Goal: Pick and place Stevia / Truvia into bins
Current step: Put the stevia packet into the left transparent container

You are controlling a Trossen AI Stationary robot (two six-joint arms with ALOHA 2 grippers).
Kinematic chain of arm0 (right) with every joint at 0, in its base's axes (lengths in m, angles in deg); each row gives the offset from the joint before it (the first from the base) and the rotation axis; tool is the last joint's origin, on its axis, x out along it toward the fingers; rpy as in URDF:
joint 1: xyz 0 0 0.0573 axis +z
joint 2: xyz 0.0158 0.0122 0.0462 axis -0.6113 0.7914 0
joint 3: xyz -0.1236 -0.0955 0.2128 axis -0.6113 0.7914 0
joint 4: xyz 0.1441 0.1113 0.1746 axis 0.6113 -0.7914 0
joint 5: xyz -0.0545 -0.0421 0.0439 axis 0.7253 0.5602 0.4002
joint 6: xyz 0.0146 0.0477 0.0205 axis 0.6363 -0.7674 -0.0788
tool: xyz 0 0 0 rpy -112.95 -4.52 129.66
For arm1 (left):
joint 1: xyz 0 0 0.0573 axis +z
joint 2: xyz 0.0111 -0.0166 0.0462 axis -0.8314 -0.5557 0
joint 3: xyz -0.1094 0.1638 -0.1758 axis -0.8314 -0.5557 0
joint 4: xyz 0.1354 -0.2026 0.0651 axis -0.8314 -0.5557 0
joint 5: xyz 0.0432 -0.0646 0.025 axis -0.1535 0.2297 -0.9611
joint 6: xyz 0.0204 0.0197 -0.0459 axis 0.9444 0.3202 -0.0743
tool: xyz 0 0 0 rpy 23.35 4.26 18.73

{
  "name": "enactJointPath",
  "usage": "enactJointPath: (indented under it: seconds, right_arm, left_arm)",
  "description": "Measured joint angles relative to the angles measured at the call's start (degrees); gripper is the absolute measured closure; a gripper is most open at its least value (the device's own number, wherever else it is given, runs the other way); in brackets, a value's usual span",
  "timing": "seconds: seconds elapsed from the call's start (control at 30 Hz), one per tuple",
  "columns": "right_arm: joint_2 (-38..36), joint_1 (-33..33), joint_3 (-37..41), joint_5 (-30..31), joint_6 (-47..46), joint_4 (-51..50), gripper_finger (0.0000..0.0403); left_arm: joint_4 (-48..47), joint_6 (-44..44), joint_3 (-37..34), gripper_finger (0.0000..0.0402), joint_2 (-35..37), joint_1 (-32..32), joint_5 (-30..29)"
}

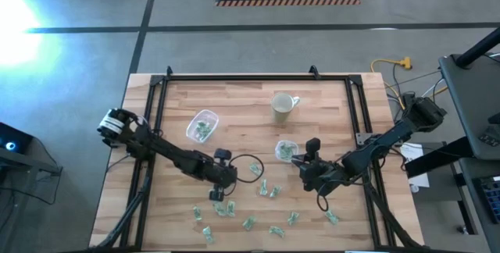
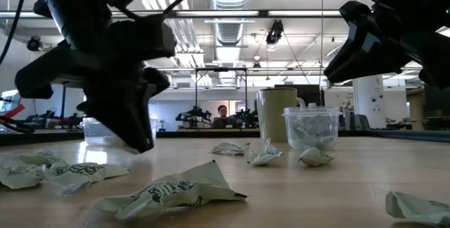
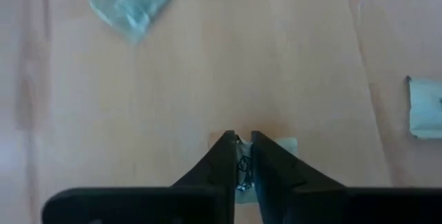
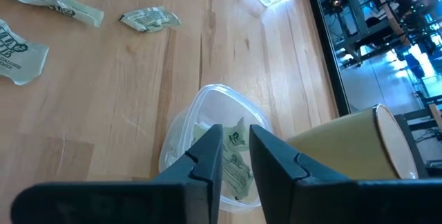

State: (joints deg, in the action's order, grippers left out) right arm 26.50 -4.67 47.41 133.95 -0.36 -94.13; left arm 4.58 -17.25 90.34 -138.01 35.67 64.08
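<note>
I logged the left gripper point(image 1: 216, 196) low over the table point(image 1: 328, 108), lower centre-left of the high view, its fingers point(image 3: 222, 160) drawn nearly together on a Stevia packet point(image 3: 243, 171) that lay flat on the wood; whether it was lifted I could not tell. The right gripper point(image 1: 297, 159) sat right of centre, just beside the small square bin point(image 1: 286, 151), and in its wrist view its fingers were apart and empty directly above that bin point(image 4: 207, 106), which already held a few packets. The wider bin point(image 1: 201, 126), upper left of centre, also held some. The pale mug point(image 1: 283, 106) stood above the small bin, not part of the job. Loose packets point(image 1: 250, 223) were scattered along the lower part of the high view, roughly a dozen, a couple near the centre point(image 1: 267, 190). The low view showed several crumpled packets point(image 2: 169, 191) in the foreground and the small bin point(image 2: 311, 128) partly filled. I judged the task well under way but not near done: both bins had contents, at most one packet was in hand, and most of the scatter on the lower part of the table remained to be collected. A person showed far back in the room.
</note>
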Motion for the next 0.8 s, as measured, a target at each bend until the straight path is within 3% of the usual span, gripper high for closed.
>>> enactJointPath:
  seconds: [0.2, 0.37, 0.53, 0.67, 0.8]
  right_arm:
    - [0.0, 0.0, 0.0, 0.0, 0.0, 0.0, 0.0341]
    - [0.0, 0.0, 0.0, 0.0, 0.0, 0.0, 0.034]
    - [0.0, 0.0, 0.0, 0.0, 0.0, 0.1, 0.0344]
    - [0.0, 0.0, 0.0, 0.0, 0.0, 0.1, 0.0343]
    - [0.0, 0.0, 0.0, 0.0, 0.0, 0.2, 0.0342]
  left_arm:
    - [-1.4, 2.3, 0.3, 0.0386, 3.4, 0.0, -11.2]
    - [-9.1, 1.6, 0.3, 0.0387, 7.7, 0.0, -28.7]
    - [-21.1, -6.4, -0.6, 0.0387, 12.1, 0.1, -46.3]
    - [-31.6, -15.9, -1.1, 0.0387, 15.2, 0.3, -50.3]
    - [-34.7, -20.3, -4.1, 0.0387, 18.2, 0.8, -50.2]
